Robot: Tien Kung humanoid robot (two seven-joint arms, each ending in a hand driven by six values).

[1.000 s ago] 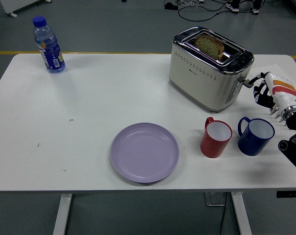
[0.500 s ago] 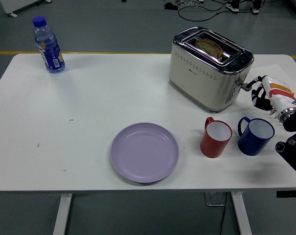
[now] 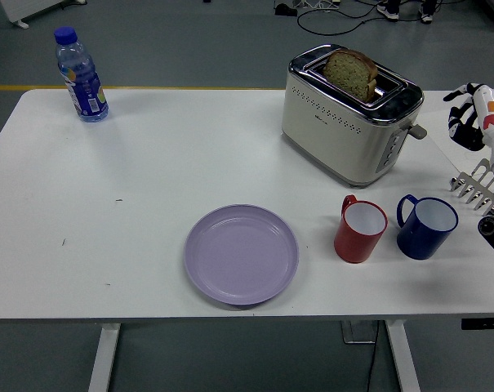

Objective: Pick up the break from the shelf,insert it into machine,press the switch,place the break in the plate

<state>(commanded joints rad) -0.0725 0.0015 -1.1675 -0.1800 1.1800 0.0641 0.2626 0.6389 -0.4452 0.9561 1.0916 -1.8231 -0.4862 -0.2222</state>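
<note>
I see my right hand (image 3: 469, 114) at the table's right edge, lifted off the surface, its black fingers (image 3: 457, 122) loosely curled and holding nothing. Just to its left the toaster's side lever (image 3: 416, 131) sticks out, clear of the fingertips with a small gap between them. The cream toaster (image 3: 349, 114) itself stands left of the hand, and the slice of bread (image 3: 350, 73) stands tall out of its far slot, well above the chrome top. Below the hand, toward the near edge, a small white rack (image 3: 476, 187) stands beside my forearm, and left of that stand the blue mug (image 3: 426, 227) and the red mug (image 3: 360, 229), side by side but apart. Further left and nearer me lies the purple plate (image 3: 242, 254), bare. Far across the white table (image 3: 149, 180), at its far left corner, stands a water bottle (image 3: 81, 75) upright.
</note>
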